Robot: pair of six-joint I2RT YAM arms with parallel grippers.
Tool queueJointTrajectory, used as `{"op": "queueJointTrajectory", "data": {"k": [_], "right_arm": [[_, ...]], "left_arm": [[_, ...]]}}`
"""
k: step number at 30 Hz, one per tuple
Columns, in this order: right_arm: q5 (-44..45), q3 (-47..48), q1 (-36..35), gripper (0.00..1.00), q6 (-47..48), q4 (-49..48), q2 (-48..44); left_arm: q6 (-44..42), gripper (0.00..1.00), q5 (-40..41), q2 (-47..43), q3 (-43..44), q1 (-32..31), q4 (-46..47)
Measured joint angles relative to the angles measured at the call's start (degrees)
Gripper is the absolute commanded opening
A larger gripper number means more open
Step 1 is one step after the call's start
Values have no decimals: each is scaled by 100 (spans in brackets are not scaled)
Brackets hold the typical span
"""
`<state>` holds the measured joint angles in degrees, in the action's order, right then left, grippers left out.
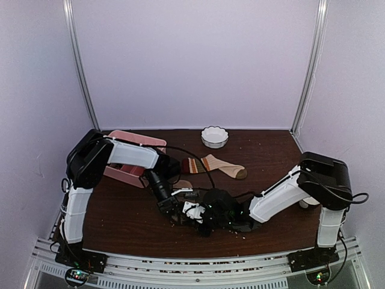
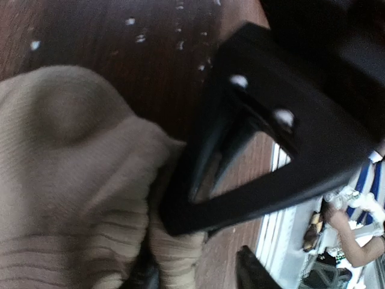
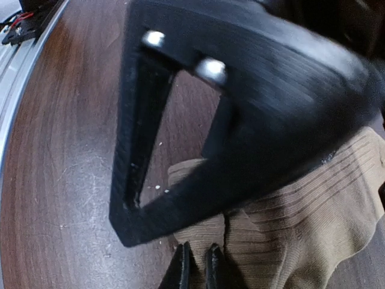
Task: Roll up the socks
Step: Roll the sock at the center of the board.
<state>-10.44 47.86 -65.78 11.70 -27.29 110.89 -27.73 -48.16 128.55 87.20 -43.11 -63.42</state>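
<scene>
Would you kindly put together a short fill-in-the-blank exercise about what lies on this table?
1. The white bowl stands near the ___ edge of the table.
2. The striped sock lies flat, its dark toe pointing to the robot's ___.
3. The pink tray sits on the robot's ___ side of the table.
Missing words: far; right; left.

Dark brown wooden tabletop (image 1: 120,223) noted, scuffed and dotted with white specks (image 2: 130,21). Enclosure is formed by pale lilac-white wall panels (image 1: 192,60), joined at upright metal profiles (image 1: 78,66). Ribbed aluminium rail (image 1: 198,268) is fixed along the near edge. Lighting is even and diffuse.
</scene>
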Motion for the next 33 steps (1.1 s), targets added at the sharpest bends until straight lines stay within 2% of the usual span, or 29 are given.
{"op": "queueJointTrajectory", "data": {"k": [6,14,21,27,33], "right_arm": [[-844,-173,317,0,-662,-389,79],[-1762,-225,660,0,-1766,-629,205],[-2446,-39,988,0,-2721,-507,387],[-3060,409,1139,0,-3261,-271,730],[-3434,531,1248,0,-3657,-282,916]], "left_arm": [[15,60,782,-933,-702,26,850],[-382,52,1530,-2341,-1770,146,2210],[-739,52,1460,-2485,-2262,63,2791],[-922,50,1375,-2702,-2734,-258,3110],[-979,46,1700,-2723,-2804,-595,3600]]}}
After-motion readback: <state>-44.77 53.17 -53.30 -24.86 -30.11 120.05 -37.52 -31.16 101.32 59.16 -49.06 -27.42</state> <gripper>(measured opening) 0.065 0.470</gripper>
